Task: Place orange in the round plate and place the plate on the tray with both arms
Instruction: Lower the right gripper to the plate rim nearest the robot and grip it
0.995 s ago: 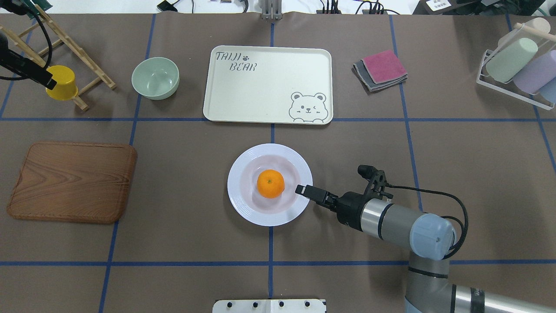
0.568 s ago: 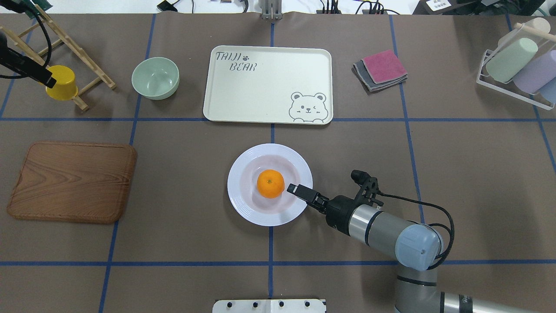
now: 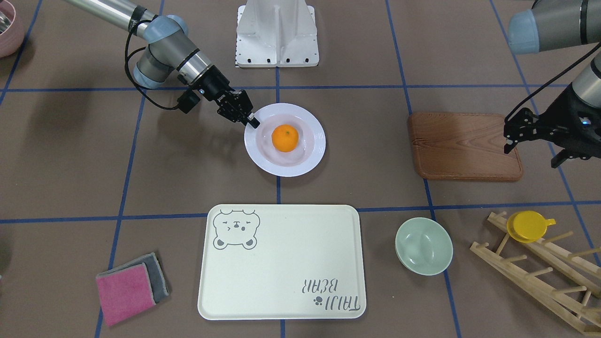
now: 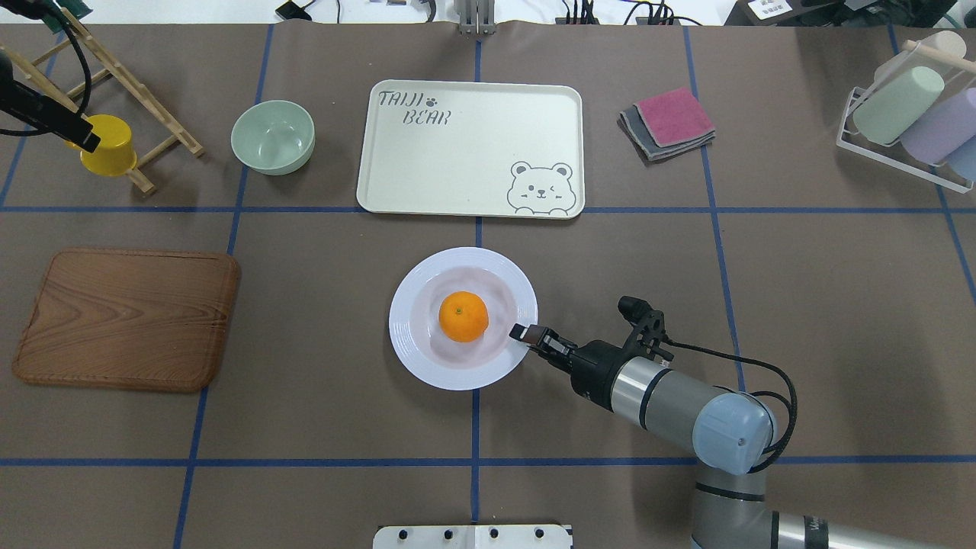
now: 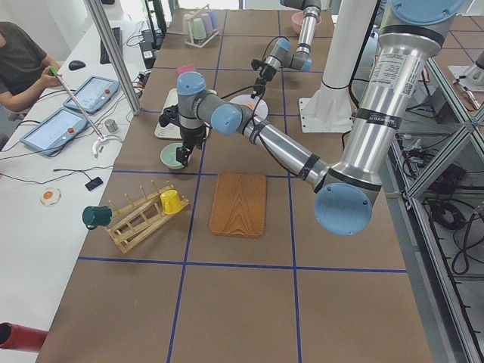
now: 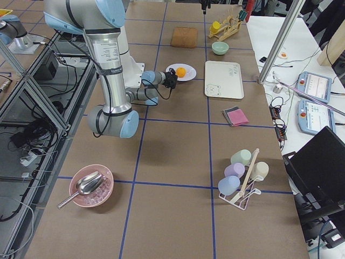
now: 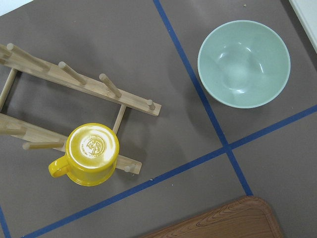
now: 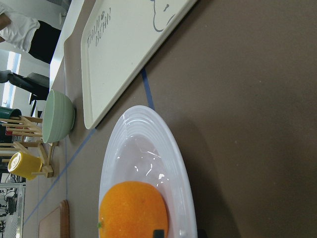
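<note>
While sitting at plate (image 4: 425,360) rim with right gripper (image 4: 520,332) narrow, clamp unclear, risking tipping plate. Possibly spilling orange (image 4: 463,316) by lifting one-sided.

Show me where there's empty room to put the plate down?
The tray is bare all over. Bare table also lies between the round plate and the wooden board. It's crowded at the plate's right rim, where the right gripper sits.

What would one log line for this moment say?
orange: in plate | plate: on table, short of tray | right gripper: at plate rim, grip unclear | left gripper: near yellow cup, far from plate
</note>
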